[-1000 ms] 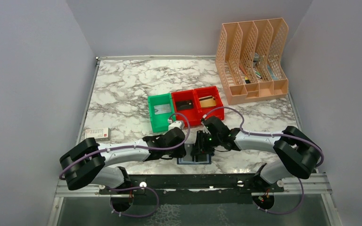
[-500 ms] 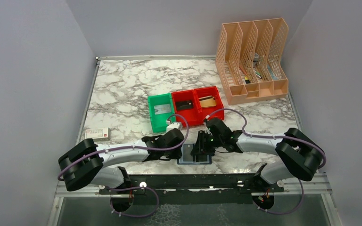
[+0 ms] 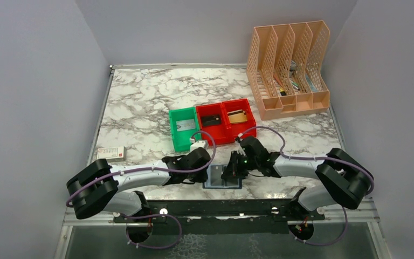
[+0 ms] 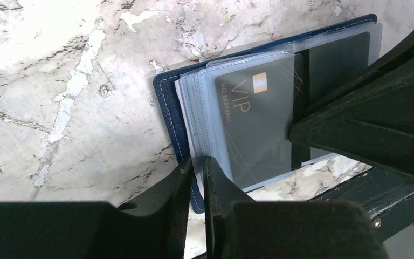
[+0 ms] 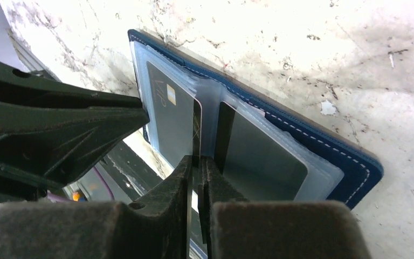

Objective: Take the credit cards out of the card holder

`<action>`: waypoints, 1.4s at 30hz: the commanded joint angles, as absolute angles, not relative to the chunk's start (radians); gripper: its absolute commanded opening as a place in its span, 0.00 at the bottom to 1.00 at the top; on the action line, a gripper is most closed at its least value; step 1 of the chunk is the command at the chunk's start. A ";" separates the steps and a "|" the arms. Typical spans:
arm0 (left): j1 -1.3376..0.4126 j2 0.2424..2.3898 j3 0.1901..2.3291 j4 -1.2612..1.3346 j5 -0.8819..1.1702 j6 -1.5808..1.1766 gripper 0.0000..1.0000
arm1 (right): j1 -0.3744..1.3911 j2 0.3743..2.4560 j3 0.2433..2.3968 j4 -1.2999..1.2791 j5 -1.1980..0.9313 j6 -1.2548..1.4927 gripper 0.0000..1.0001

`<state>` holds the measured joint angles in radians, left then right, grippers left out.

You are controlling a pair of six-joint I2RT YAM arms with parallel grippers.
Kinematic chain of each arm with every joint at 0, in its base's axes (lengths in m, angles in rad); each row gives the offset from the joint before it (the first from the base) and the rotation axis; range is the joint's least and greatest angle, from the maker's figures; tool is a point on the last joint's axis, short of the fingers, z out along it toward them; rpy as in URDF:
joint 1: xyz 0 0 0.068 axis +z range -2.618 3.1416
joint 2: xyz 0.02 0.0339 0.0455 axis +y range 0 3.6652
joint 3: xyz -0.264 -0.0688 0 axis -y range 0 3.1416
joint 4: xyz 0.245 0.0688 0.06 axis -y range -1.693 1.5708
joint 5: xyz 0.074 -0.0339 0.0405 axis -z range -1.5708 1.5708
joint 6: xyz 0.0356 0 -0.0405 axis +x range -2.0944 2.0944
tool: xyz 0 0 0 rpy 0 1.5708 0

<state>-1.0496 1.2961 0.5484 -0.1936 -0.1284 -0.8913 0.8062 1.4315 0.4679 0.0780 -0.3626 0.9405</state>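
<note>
The navy card holder point(image 3: 219, 179) lies open on the marble at the table's near edge, its clear sleeves fanned. My left gripper point(image 3: 207, 171) is shut on its left edge, pinching the navy cover point(image 4: 167, 116) and sleeves between the fingertips point(image 4: 186, 170). My right gripper point(image 3: 230, 174) is shut on the edge of a dark grey VIP card point(image 5: 172, 118) at the holder's middle fold, fingertips point(image 5: 210, 167) close together. The same card shows in the left wrist view point(image 4: 253, 116). A second dark card point(image 5: 259, 156) sits in the right-hand sleeve of the holder point(image 5: 323, 143).
A green bin point(image 3: 173, 129) and two red bins point(image 3: 253, 120) stand just beyond the grippers. A peach file organiser point(image 3: 290, 70) stands at the back right. A small white and red box point(image 3: 111, 152) lies at the left. The black rail point(image 3: 221, 208) runs along the near edge.
My right gripper has shifted a little to the right and nearer over the holder. The left gripper has stayed on the holder's left edge.
</note>
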 commanded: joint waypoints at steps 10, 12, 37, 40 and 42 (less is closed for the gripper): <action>-1.052 1.303 0.541 -0.232 -0.151 -0.878 0.17 | 0.730 1.353 0.400 0.104 -0.502 0.876 0.04; -1.052 1.302 0.544 -0.234 -0.151 -0.877 0.17 | 0.713 1.356 0.394 0.122 -0.536 0.871 0.05; -1.052 1.233 0.584 -0.233 -0.152 -0.875 0.25 | 0.687 1.523 0.410 0.256 -0.600 0.937 0.28; -1.052 1.217 0.593 -0.217 -0.157 -0.873 0.31 | 0.687 1.545 0.407 0.281 -0.613 0.946 0.23; -1.052 1.217 0.591 -0.180 -0.141 -0.865 0.35 | 0.687 1.549 0.407 0.285 -0.612 0.947 0.21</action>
